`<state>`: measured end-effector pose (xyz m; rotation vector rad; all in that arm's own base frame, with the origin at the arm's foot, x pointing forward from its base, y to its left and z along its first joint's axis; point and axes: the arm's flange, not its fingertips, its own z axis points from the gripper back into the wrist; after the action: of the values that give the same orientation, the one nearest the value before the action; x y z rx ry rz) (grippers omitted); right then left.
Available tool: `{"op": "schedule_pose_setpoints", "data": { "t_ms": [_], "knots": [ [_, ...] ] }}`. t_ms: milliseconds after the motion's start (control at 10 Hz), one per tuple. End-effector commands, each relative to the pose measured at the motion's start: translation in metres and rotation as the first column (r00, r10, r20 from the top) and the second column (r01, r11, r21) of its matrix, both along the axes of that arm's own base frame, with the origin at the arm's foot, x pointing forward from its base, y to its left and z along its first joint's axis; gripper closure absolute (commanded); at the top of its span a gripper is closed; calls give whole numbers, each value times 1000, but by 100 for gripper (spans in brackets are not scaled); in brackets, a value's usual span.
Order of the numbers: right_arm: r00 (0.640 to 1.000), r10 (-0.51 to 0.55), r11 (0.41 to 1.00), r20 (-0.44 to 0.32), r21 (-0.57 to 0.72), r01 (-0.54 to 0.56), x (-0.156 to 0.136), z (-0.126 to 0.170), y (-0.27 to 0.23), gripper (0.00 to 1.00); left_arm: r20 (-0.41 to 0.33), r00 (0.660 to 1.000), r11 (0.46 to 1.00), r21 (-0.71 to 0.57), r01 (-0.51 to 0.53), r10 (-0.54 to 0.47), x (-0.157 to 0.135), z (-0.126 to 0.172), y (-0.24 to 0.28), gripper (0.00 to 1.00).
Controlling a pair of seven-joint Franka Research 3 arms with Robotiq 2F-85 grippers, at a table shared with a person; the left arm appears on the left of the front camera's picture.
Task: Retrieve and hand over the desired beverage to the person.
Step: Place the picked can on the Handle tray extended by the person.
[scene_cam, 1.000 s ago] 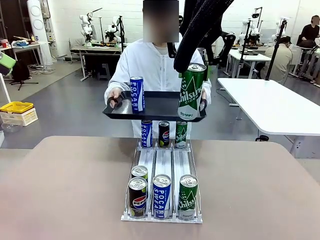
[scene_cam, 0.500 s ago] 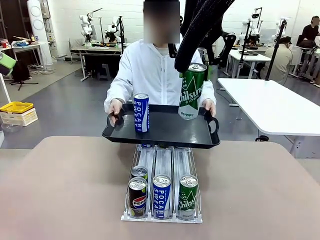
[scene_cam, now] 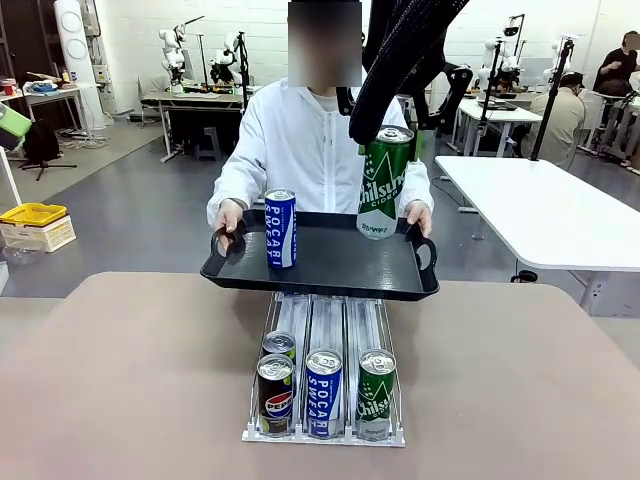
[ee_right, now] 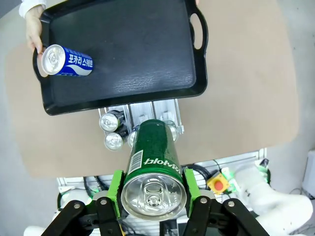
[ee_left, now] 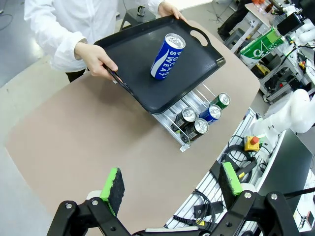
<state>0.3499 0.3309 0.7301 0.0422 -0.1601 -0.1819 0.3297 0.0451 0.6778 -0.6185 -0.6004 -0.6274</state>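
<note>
- Right gripper is clamped on a green Chilsung cider can, its green pads pressed to the can's sides just below the silver top, as the right wrist view shows.
- Seen from the front, that green can hangs upright over the right part of the black tray, its base just above the tray floor; whether it touches the tray cannot be told.
- Left gripper hangs high above the table with its jaws spread wide and nothing between them.
- Holding the tray by its two end handles is the person in a white hooded jacket, standing behind the tray at the far side of the table, one hand on the left handle and the other hand on the right.
- On the tray's left part a blue Pocari Sweat can stands upright, well apart from the green can.
- Below the tray's near edge a metal three-lane can rack lies on the table.
- At the rack's near end stand a Pepsi can, another Pocari Sweat can and another Chilsung can, with one more can just behind the Pepsi.
</note>
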Motion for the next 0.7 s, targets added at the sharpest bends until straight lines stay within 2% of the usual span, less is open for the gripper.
{"op": "schedule_pose_setpoints", "data": {
  "t_ms": [0,300,400,500,600],
  "knots": [
    [1000,-13,1000,15,-11,13,-3,2,-3,100,11,1000,1000,-1,9,-9,0,0,1,0],
    [1000,-13,1000,15,-11,13,-3,2,-3,100,11,1000,1000,-1,9,-9,0,0,1,0],
    [1000,0,1000,0,0,0,0,0,0,42,11,1000,1000,-1,9,-9,0,0,1,0],
    [999,18,1000,-49,-10,-19,8,-1,0,42,11,1000,1000,-1,9,-9,0,0,1,0],
    [992,-24,999,-124,28,27,41,7,-4,42,11,1000,1000,-1,9,-9,0,0,1,0]
  ]
}}
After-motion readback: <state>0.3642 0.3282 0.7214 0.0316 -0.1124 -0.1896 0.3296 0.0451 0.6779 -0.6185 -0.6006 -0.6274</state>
